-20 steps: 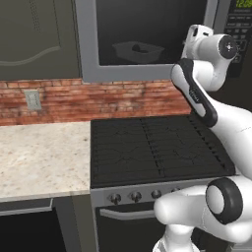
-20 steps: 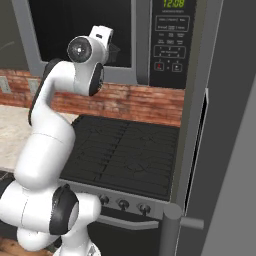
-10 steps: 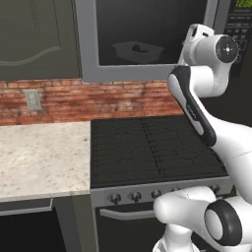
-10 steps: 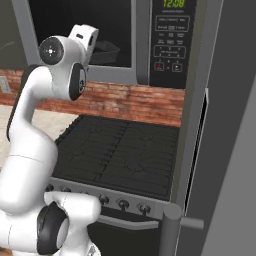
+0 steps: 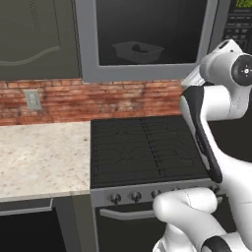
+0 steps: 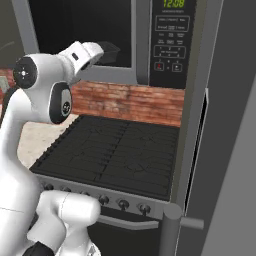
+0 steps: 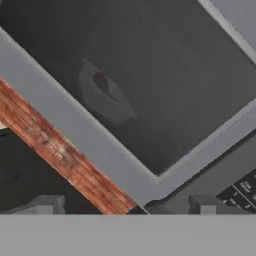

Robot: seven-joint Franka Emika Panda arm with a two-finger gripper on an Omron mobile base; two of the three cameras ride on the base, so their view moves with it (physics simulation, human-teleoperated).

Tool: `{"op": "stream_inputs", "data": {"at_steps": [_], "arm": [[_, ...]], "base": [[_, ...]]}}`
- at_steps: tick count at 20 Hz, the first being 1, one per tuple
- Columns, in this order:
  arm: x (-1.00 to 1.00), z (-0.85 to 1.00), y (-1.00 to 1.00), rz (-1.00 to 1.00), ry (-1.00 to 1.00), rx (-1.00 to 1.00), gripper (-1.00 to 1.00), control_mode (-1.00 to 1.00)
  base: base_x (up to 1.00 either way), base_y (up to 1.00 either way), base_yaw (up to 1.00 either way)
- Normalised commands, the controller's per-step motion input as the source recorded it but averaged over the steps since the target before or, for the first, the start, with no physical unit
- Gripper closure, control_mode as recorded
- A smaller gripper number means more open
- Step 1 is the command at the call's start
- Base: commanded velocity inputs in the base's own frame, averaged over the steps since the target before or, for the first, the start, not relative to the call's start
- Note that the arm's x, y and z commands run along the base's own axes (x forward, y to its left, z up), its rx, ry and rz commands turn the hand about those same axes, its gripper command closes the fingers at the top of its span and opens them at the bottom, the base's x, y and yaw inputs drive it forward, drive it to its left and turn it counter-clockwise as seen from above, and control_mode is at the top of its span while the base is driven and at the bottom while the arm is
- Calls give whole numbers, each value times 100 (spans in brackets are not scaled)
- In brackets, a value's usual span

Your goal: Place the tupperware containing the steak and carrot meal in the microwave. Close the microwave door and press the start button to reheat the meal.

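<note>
Gripper [image 6: 102,50] raised before the microwave door [image 5: 147,71], jaws spread wide, nothing held. Tupperware [image 5: 137,51] seen dimly through the dark glass, resting inside the microwave [image 6: 172,45]; contents reduced to a dark blot, not identifiable. Door shut. Keypad [image 6: 171,45] at right, green display cut off in left base view. Black stove [image 5: 145,150] below, brick backsplash [image 5: 59,98] behind, speckled counter [image 5: 39,155] alongside.

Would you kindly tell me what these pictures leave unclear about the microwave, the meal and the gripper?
- Meal: in the left base view the tupperware sits behind the dark glass of the microwave door; its contents are one dark blur.
- Keypad: in the right base view the button labels are too small to read.
- Gripper: in the hand view only the open finger tips rise at the bottom.
- Microwave: its top is cut off by both base views' upper edges.
</note>
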Motion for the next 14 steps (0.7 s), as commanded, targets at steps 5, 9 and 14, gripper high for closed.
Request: {"op": "stream_inputs", "data": {"at_steps": [5,9,14], "arm": [[-80,-21,-15,-35,-20,64,-100,-100],[-61,-6,-12,-27,-17,72,-100,-100],[-35,0,-21,-11,-11,79,-100,-100]], "base": [[0,0,0],[0,0,0],[0,0,0]]}}
